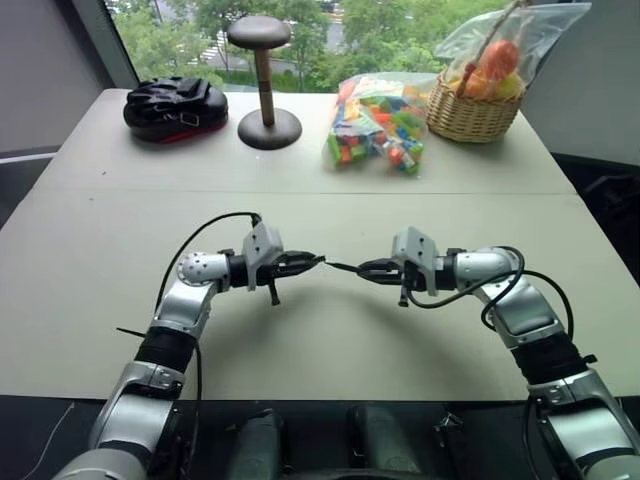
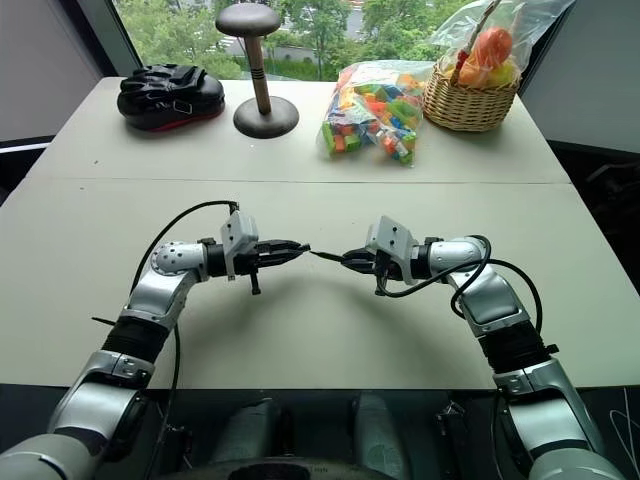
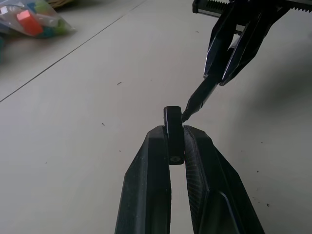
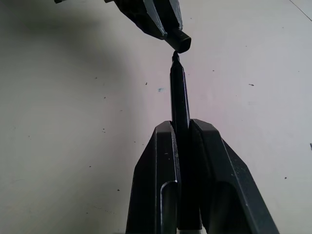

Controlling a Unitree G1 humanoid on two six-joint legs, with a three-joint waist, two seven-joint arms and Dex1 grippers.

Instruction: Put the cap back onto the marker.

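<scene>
Above the pale tabletop (image 1: 320,330), left gripper (image 1: 312,262) jaws pinch the tiny black plastic cap (image 3: 173,134), right gripper (image 1: 366,269) jaws pinch the thin black pointed marker (image 4: 179,105); the tip sits just off the cap's mouth and needs lining up before pushing together.

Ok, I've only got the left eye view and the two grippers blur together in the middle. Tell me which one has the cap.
Observer: The left gripper is shut on the cap, pinched between its fingers.
Operator: Now give me the marker.
Observer: The right gripper is shut on the marker, tip pointing at the cap.
Operator: Say whether the tip is inside.
Observer: Not yet. In the right wrist view the tip sits just short of the cap's open mouth, nearly in line with it.
</scene>
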